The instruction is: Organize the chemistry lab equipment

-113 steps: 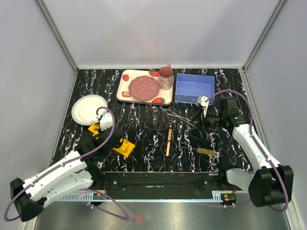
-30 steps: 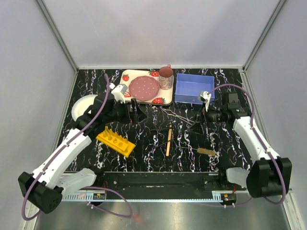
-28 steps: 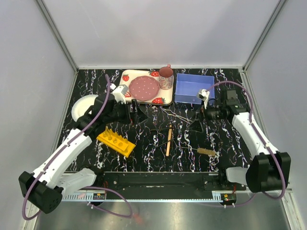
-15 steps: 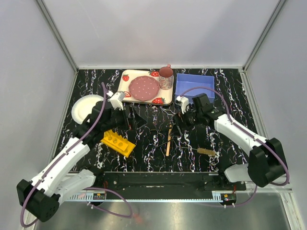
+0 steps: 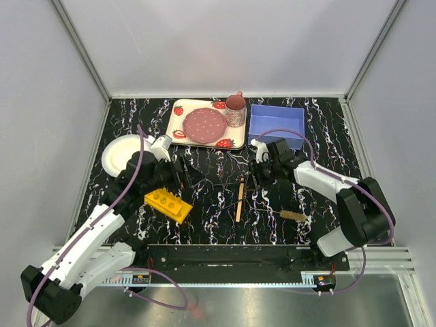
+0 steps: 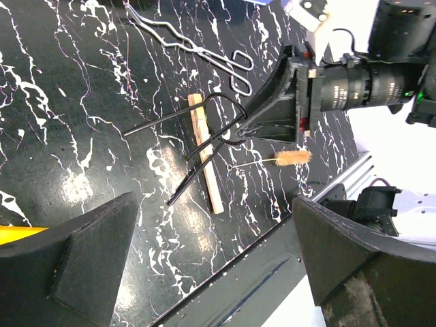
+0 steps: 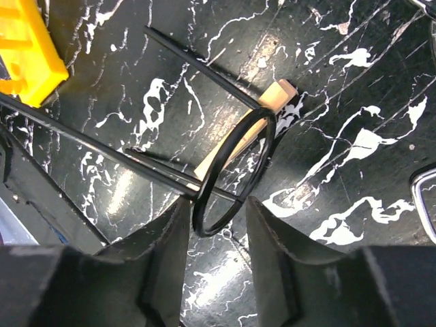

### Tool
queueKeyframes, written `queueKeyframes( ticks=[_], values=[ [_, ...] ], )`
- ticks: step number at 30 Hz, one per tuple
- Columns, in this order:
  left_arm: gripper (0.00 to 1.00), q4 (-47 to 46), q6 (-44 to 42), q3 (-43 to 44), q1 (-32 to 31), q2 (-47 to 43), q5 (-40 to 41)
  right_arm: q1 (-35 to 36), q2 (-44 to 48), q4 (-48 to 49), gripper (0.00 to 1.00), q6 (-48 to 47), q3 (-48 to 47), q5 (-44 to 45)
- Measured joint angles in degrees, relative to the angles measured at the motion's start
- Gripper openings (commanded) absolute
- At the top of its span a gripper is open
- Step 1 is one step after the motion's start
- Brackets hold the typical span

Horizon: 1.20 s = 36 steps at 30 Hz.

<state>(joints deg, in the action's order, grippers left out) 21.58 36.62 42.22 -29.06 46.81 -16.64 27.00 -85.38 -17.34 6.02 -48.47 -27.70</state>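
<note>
A yellow rack lies at the table's front left; its corner shows in the right wrist view. In the middle lie a black wire holder with a ring, a wooden stick under it, silver wire tongs and a tan brush. My right gripper is low over the ring's near end, jaws half narrowed with the ring between them; the right finger stands clear of the wire. My left gripper hangs wide open and empty left of the holder, above the table.
A blue bin stands at the back right. Beside it a strawberry tray carries a pink plate and cup. A white plate sits at the left, partly under my left arm. The table's front edge runs well in front of the left gripper.
My right arm swung left from beside the blue bin to the black wire ring, and its jaws narrowed. The left gripper drifted nearer and opened wide.
</note>
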Motion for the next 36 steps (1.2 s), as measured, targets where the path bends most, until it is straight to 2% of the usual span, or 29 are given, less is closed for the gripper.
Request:
queueKeyframes(
  ticks=[2,3,6,10,17,20,24,30,36],
  values=[
    [0.99,-0.1,0.1,0.0,0.0,-0.4,0.3,0.0,-1.7,0.2,0.27,0.4,-0.5,0.2],
    [0.99,-0.1,0.2,0.0,0.0,-0.7,0.4,0.0,-2.5,0.2,0.19,1.1,-0.9,-0.2],
    [0.99,-0.3,0.4,0.0,0.0,-1.6,0.7,0.1,-3.8,0.2,0.07,1.6,-2.1,0.1],
    [0.99,-0.3,0.5,-0.5,0.0,-2.5,1.0,0.1,-3.6,0.0,0.00,1.5,-3.3,0.5],
    [0.99,-0.2,0.3,-0.7,0.1,-3.3,1.5,-0.7,3.1,-3.1,0.00,-0.8,-4.6,0.6],
    [0.99,-0.2,0.3,-0.7,0.3,-3.3,1.6,-2.5,6.0,-5.4,0.00,-3.1,-8.6,0.7],
    [0.99,-0.2,0.0,-0.7,0.6,-3.3,1.8,-8.3,5.7,-8.7,0.00,-7.2,-18.5,1.8],
    [0.99,-0.4,-0.1,-1.0,0.7,-4.1,1.8,-21.0,-5.5,-13.0,0.00,-11.4,-35.6,2.4],
    [0.99,-3.7,2.6,-5.5,0.9,-4.7,-1.9,-26.1,-21.4,-17.3,0.00,-12.7,-47.5,3.4]
  ],
)
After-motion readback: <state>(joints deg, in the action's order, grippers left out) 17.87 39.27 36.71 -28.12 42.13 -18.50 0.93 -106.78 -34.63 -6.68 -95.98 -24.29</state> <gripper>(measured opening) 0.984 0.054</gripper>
